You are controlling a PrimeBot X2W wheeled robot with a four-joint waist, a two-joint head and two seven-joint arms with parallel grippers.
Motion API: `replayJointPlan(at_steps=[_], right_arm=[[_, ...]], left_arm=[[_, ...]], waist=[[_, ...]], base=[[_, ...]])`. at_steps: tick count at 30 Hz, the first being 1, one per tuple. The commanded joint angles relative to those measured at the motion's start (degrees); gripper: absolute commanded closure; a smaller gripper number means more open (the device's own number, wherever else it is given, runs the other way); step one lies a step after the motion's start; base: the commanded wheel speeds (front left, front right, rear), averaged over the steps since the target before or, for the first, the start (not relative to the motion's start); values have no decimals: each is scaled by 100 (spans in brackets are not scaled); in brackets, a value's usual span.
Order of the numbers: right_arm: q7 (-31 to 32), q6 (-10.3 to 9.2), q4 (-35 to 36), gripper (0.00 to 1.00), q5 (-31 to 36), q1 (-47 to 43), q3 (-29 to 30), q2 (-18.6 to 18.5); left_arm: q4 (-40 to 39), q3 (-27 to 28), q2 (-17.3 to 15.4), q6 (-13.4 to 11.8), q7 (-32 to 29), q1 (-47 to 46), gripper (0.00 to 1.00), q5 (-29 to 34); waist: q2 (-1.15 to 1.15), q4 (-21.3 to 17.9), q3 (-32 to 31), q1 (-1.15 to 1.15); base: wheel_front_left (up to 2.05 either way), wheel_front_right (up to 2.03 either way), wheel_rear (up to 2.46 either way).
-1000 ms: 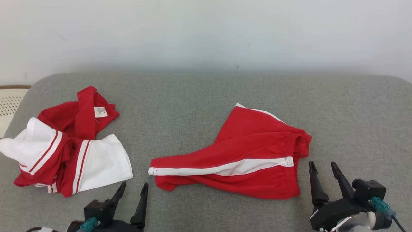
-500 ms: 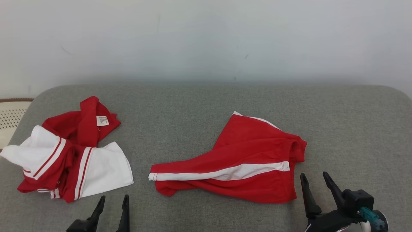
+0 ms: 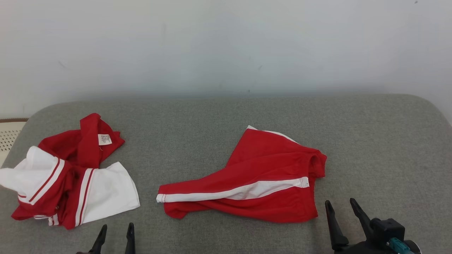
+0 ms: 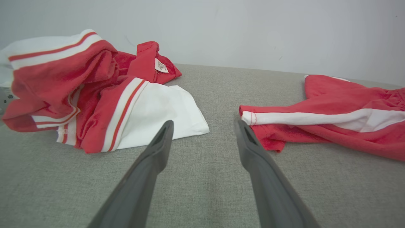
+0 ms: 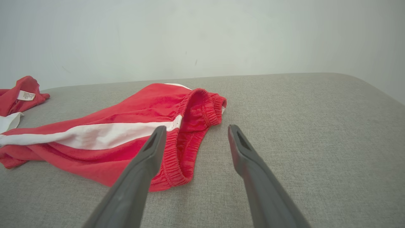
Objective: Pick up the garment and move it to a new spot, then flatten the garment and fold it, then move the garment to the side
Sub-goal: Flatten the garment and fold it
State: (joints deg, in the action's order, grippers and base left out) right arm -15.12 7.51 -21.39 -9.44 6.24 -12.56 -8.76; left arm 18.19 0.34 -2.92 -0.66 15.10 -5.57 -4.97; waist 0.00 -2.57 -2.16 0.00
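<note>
At the far left edge a cream perforated thing (image 3: 7, 135) is seen poking in beside the grey cushion (image 3: 212, 120). On the cushion's left end a red-and-white shirt (image 3: 70, 176) is left crumpled in a heap, a white label (image 3: 105, 139) turned up on its far part. Just in front of the shirt the left gripper (image 3: 117, 225) is held over bare fabric, fingers spread apart, nothing gripped. The red shorts (image 3: 261, 173) are laid out around the middle, only a little apart from the shirt. The white side stripe is turned up, the leg hem is pointed left, and the elastic waistband is bunched at the right. Near the waistband's front corner the right gripper (image 3: 340, 201) is parked, fingers apart too, nothing caught between them. Its left finger isn't touching the waistband.
</note>
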Motion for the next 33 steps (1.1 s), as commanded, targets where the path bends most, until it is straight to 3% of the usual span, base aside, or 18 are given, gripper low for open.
replayJointPlan(at_steps=[1, 14, 22, 33], right_arm=[[-4, -4, 3, 0, 3, -52, -18, 27], [-4, -4, -291, 0, -442, 746, -368, 48], [-4, -4, -267, 0, -562, 1208, -449, 61], [-4, -4, -220, 0, -639, 1309, -448, 20]], left_arm=[[-9, -4, 2, -1, 8, 76, 0, -10], [323, -409, 0, 386, 8, -790, 0, -90], [777, -486, -1, 740, 8, -1491, 0, -564], [1198, -905, -48, 806, 8, -1837, 0, -1299]], waist=[[0, -23, 37, 0], [0, 8, 684, 0], [0, -27, 1181, 0], [0, -157, 1431, 0]], base=[[0, 0, 0], [0, 0, 0], [0, 0, 0], [0, 0, 0]])
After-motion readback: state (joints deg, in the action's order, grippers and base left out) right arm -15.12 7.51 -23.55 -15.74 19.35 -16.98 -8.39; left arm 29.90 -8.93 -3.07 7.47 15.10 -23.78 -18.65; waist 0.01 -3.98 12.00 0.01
